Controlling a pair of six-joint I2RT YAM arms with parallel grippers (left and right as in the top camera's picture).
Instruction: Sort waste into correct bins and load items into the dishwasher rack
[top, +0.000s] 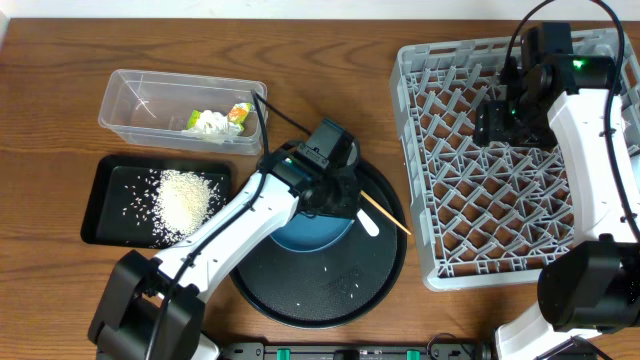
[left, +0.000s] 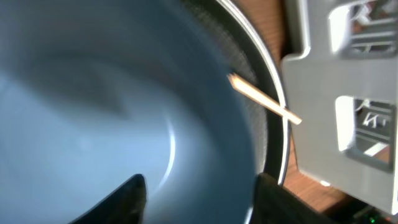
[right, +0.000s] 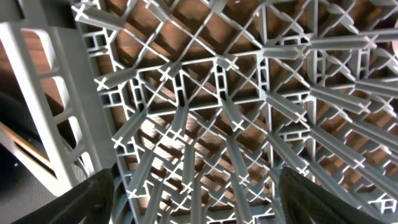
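Observation:
The blue plate (top: 308, 236) lies on the round black tray (top: 330, 290) and fills the left wrist view (left: 93, 93). My left gripper (top: 335, 195) (left: 199, 199) is open, its fingers straddling the plate's right rim. A wooden chopstick (top: 388, 214) (left: 261, 101) and a white spoon (top: 369, 223) lie at the plate's right edge. My right gripper (top: 493, 125) (right: 196, 199) is open and empty over the grey dishwasher rack (top: 440, 260) (right: 205, 93). The clear tub (top: 130, 95) holds the tissue (top: 208, 122) and the wrapper (top: 240, 112). Rice (top: 183, 200) lies in the black rectangular tray (top: 100, 190).
A few rice grains (top: 340, 285) are scattered on the round tray. The rack's wall (left: 329, 93) stands close to the right of the round tray. My left arm stretches from the front edge across the round tray's left side.

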